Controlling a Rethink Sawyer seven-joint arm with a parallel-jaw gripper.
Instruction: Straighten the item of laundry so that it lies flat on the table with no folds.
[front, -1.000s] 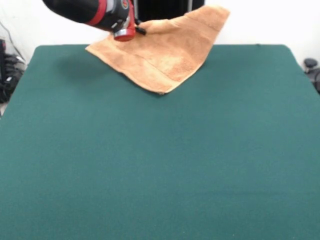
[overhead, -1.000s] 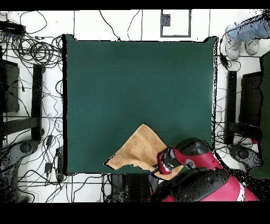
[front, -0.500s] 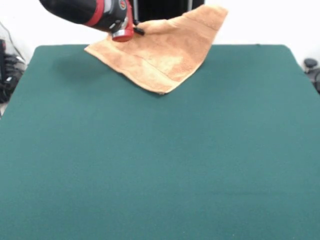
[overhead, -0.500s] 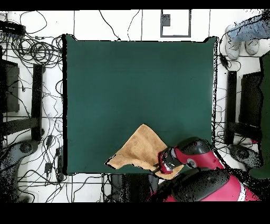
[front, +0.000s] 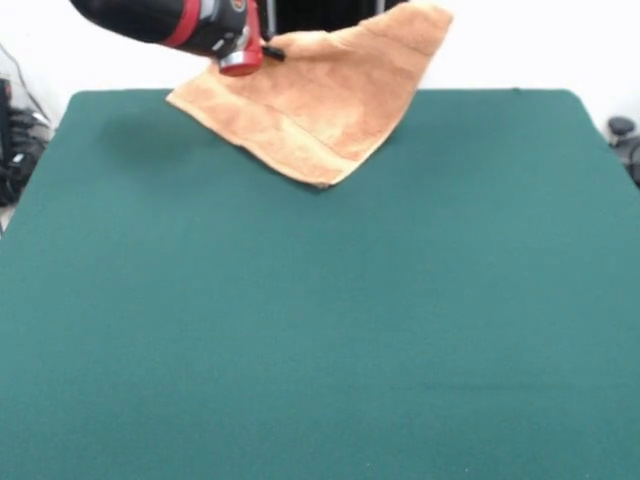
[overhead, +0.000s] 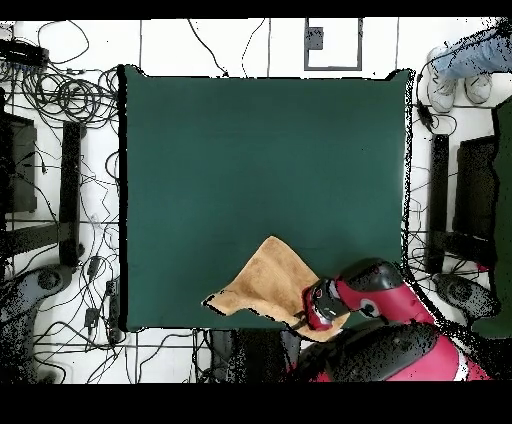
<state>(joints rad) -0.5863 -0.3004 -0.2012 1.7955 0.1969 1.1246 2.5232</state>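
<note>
Towel (front: 320, 100) and gripper (front: 262, 52) shifted slightly toward frame top: cloth lies diagonally folded at table's (front: 320, 330) upper centre, point aimed down-frame, gripper at its upper-left edge, jaws closed on it

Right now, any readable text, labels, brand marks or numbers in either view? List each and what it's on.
None readable.
Towel: no tag or print visible, only a woven band.
Table: plain green cloth, no markings.
Arm: small marks on the red and black wrist by the gripper, too blurred to read.
Overhead view: dark square on the floor past the table's far edge, too small to read.
</note>
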